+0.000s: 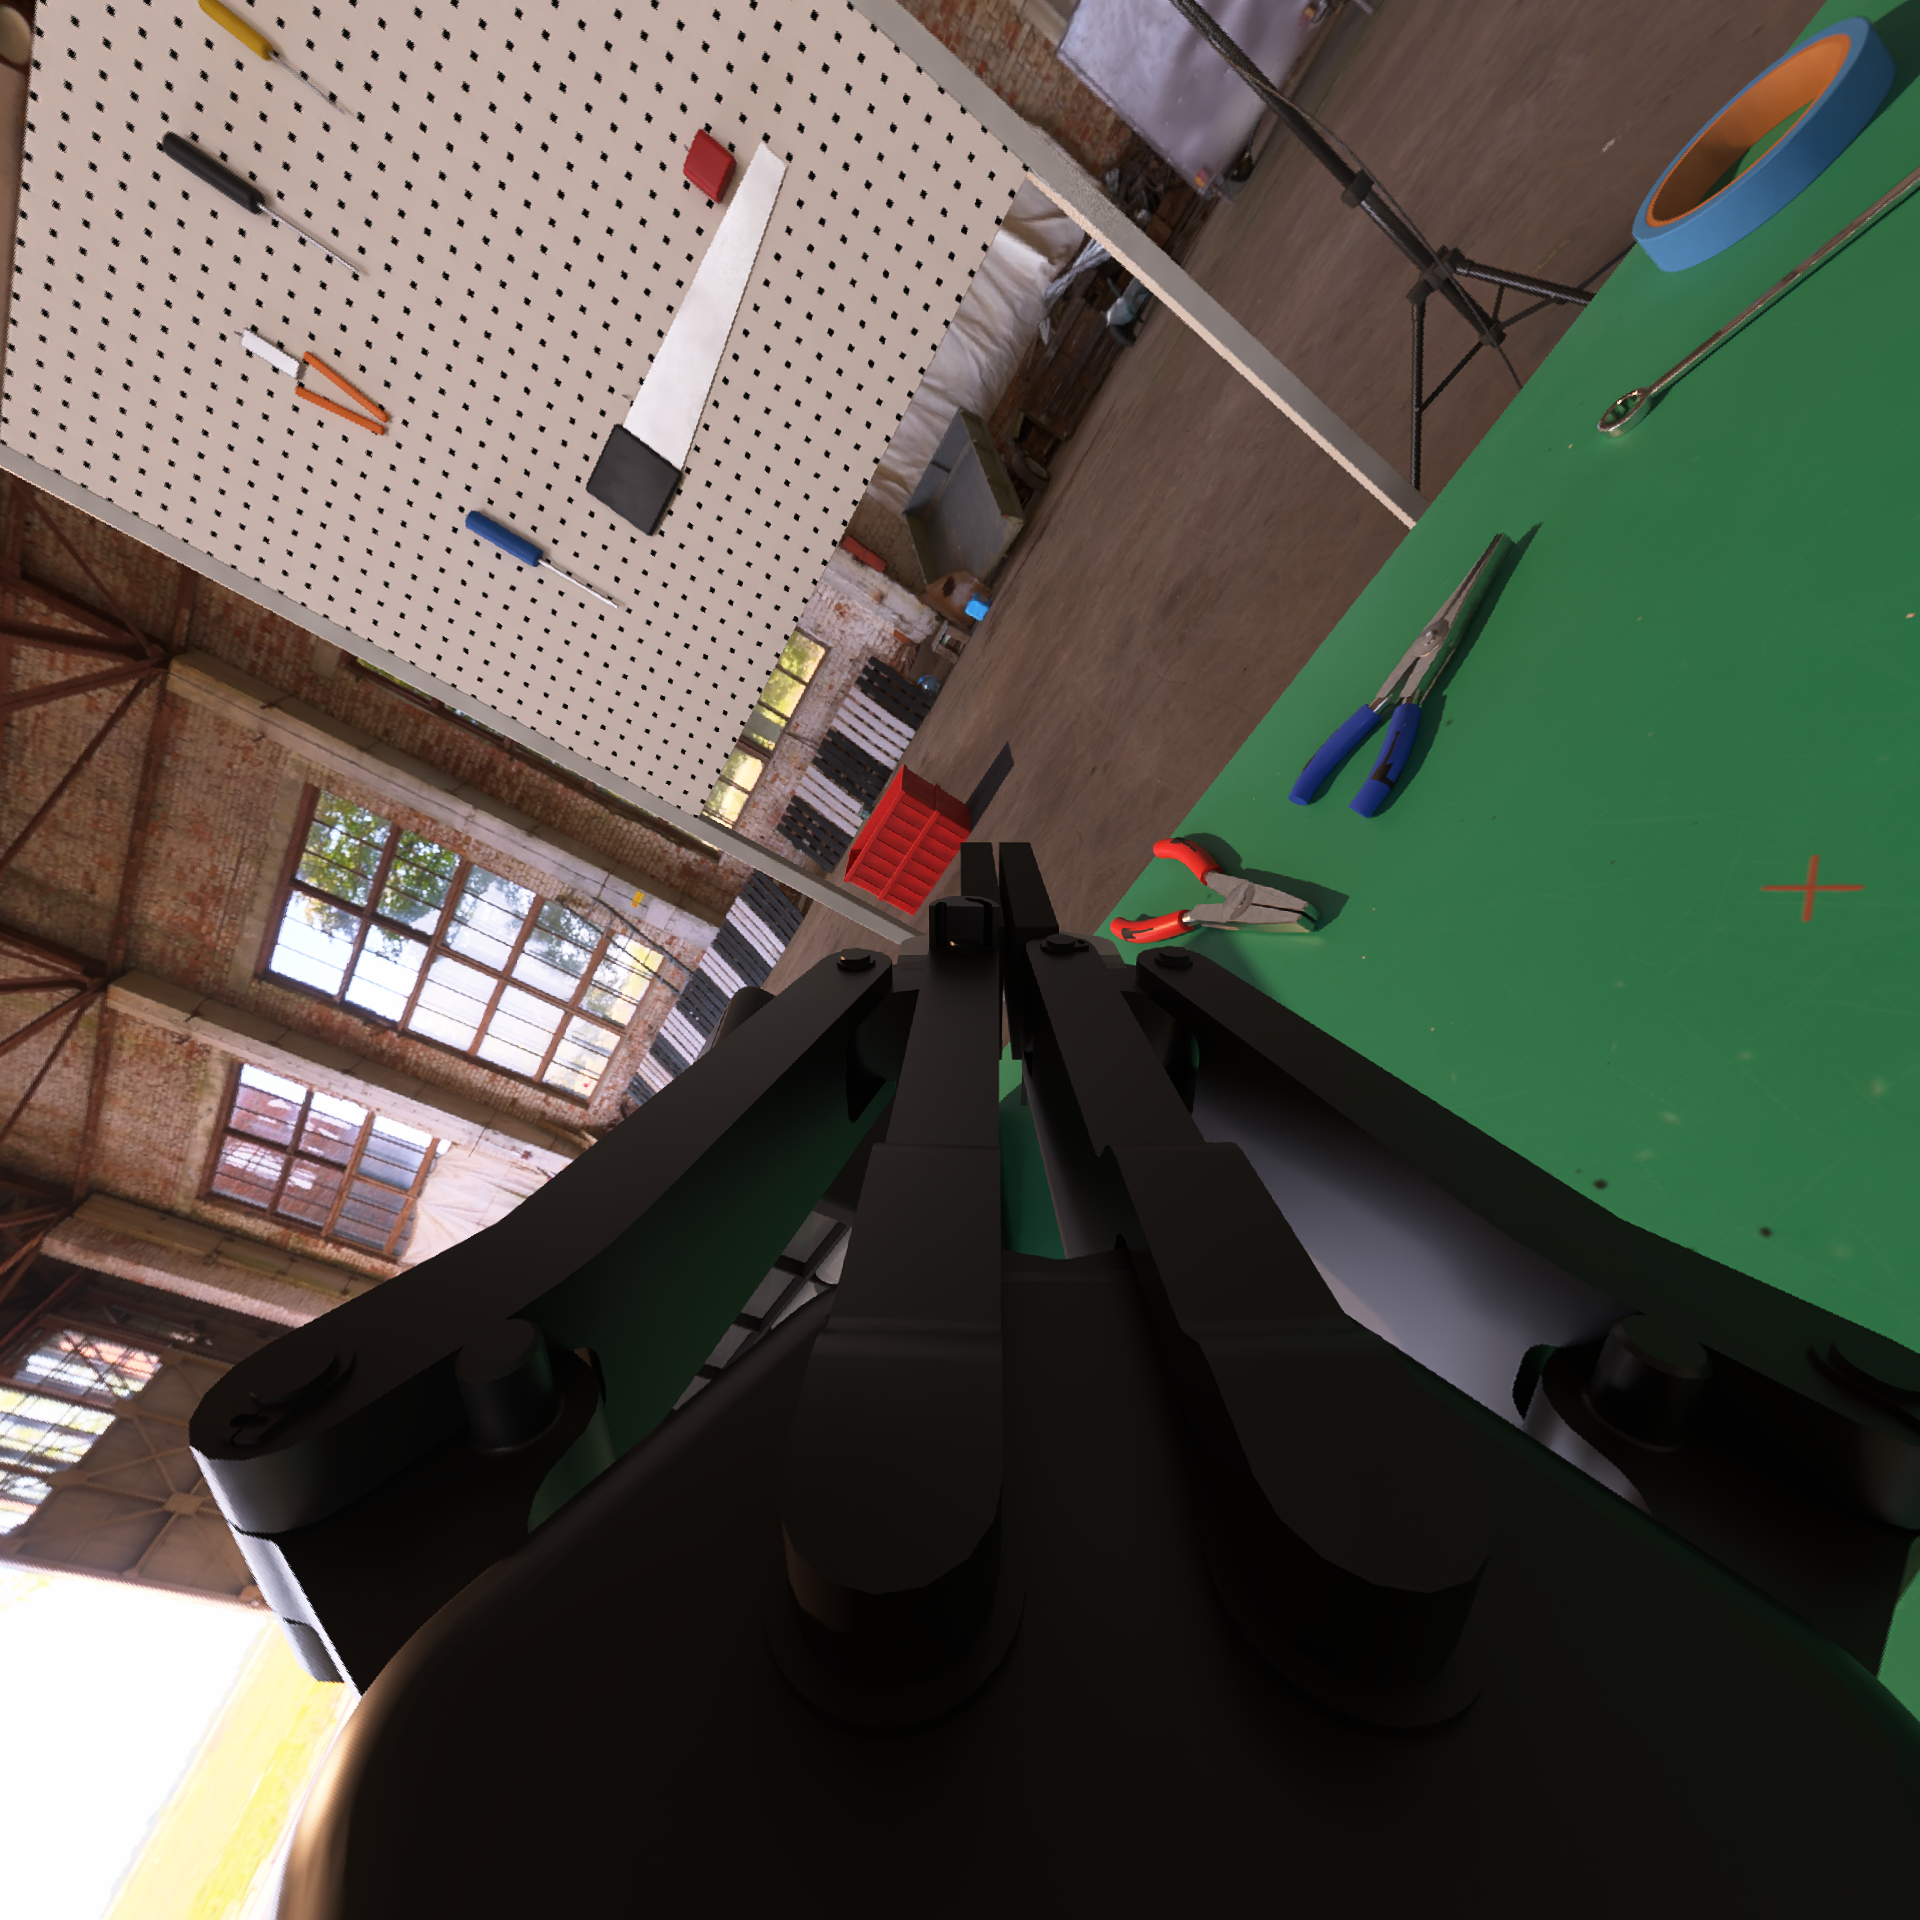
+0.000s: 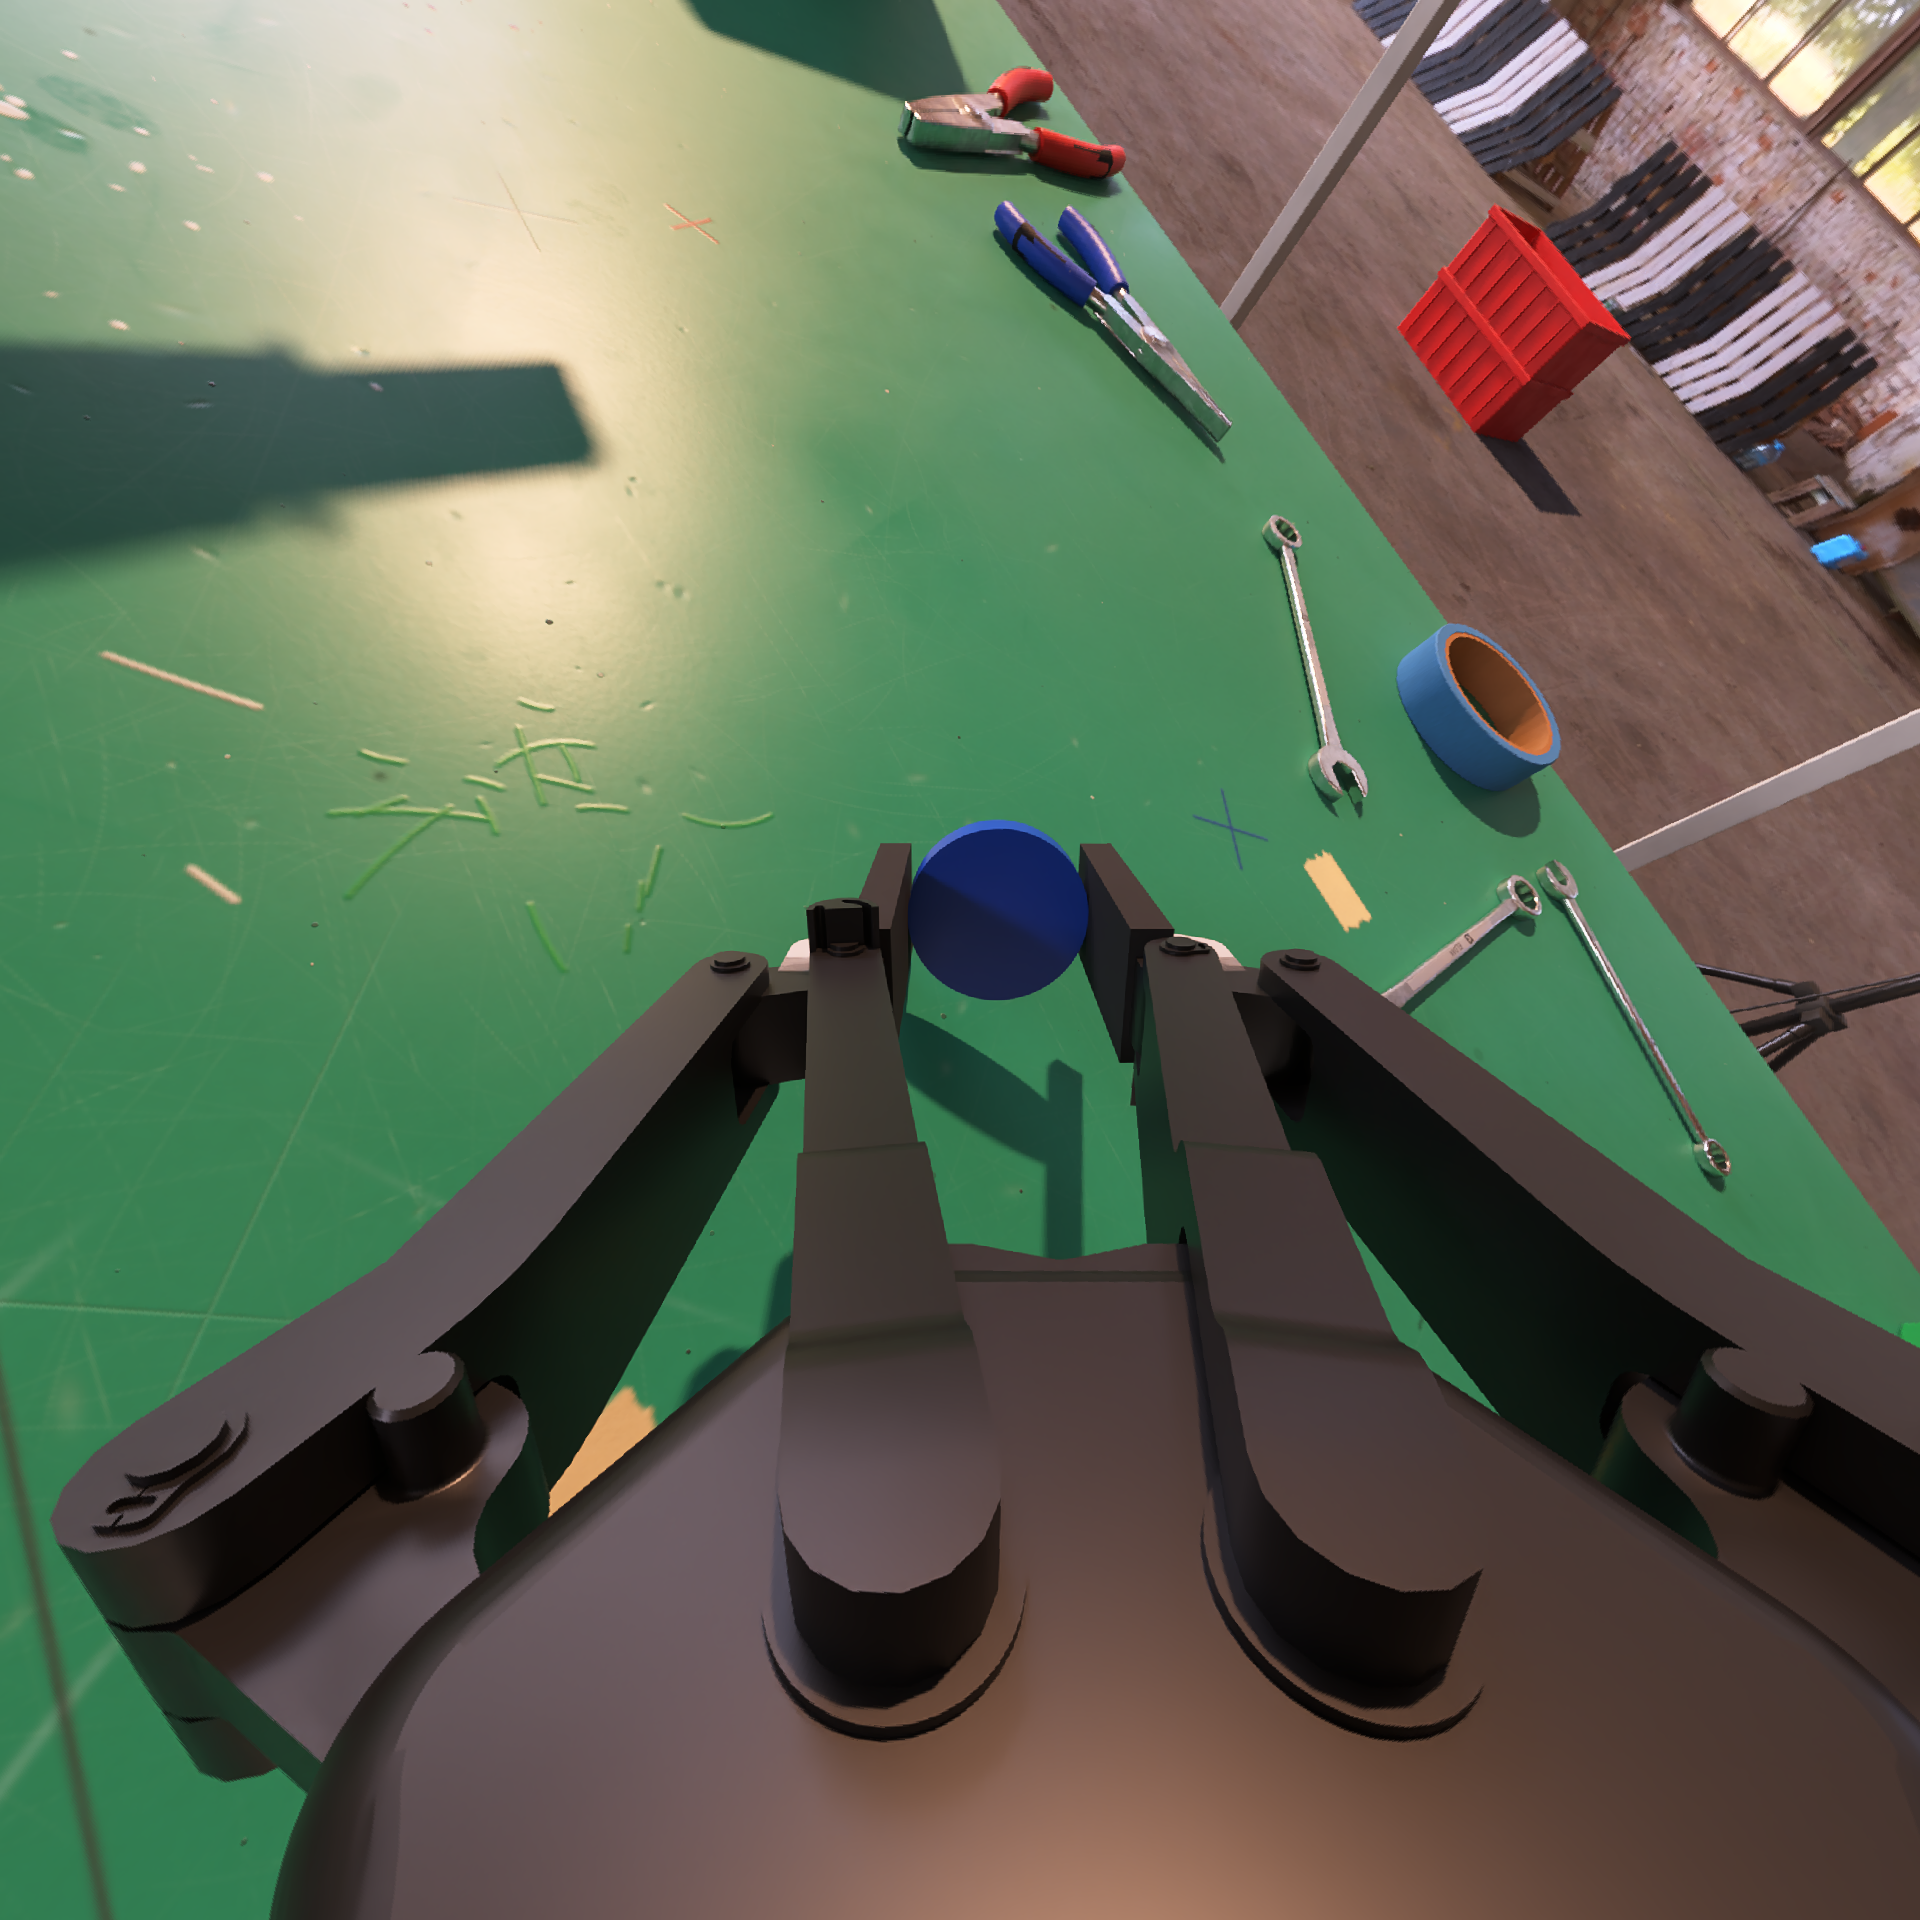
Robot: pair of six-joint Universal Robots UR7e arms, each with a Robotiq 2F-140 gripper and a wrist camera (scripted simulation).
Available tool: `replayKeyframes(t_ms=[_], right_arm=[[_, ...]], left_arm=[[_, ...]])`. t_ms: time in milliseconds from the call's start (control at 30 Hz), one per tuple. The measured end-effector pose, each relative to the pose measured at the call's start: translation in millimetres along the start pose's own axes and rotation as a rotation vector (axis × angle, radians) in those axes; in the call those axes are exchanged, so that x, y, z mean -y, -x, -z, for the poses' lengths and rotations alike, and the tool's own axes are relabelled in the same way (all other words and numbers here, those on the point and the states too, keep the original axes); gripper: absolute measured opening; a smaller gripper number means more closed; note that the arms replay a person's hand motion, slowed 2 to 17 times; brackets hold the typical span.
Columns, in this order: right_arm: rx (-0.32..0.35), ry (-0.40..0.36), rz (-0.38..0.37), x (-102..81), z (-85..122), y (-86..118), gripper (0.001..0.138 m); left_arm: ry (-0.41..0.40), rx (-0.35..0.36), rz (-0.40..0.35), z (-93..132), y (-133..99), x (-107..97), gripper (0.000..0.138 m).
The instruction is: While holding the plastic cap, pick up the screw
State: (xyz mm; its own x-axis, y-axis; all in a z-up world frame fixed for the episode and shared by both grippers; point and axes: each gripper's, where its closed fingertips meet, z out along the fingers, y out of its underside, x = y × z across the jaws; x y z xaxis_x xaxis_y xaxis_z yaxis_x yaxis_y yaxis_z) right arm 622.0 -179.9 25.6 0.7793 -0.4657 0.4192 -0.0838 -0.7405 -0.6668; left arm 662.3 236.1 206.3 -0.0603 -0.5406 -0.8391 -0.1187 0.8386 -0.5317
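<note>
My right gripper is shut on a round blue plastic cap and holds it above the green table; the cap's shadow falls on the mat below. In the left wrist view my left gripper is raised and tilted beyond the table's edge. Its fingers are pressed almost together, with only a thin slit between them. I see no screw in either view; whether one sits between the left fingers is hidden.
Red-handled pliers, blue-handled long-nose pliers, three wrenches and a blue tape roll lie along the table's far edge. The pliers, the tape roll and one of the wrenches also show in the left wrist view. A pegboard with tools and a red crate stand beyond.
</note>
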Motion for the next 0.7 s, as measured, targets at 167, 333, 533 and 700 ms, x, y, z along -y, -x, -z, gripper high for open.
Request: replayKeyframes(t_ms=[167, 333, 533, 700], right_arm=[[0.0, 0.0, 0.0, 0.0, 0.0, 0.0, 0.043], [-0.001, 0.0, 0.001, 0.0, 0.0, 0.0, 0.043], [-0.002, 0.001, 0.004, 0.1, 0.0, 0.1, 0.043], [-0.003, 0.002, 0.007, 0.2, 0.1, 0.1, 0.043]], left_arm=[[-0.002, -0.001, 0.002, 0.1, 0.0, 0.0, 0.002], [-0.005, -0.003, 0.003, 0.2, 0.0, 0.0, 0.002], [-0.006, -0.007, 0.006, 0.2, 0.0, 0.0, 0.002], [-0.005, -0.008, 0.002, 0.3, 0.0, 0.0, 0.002]])
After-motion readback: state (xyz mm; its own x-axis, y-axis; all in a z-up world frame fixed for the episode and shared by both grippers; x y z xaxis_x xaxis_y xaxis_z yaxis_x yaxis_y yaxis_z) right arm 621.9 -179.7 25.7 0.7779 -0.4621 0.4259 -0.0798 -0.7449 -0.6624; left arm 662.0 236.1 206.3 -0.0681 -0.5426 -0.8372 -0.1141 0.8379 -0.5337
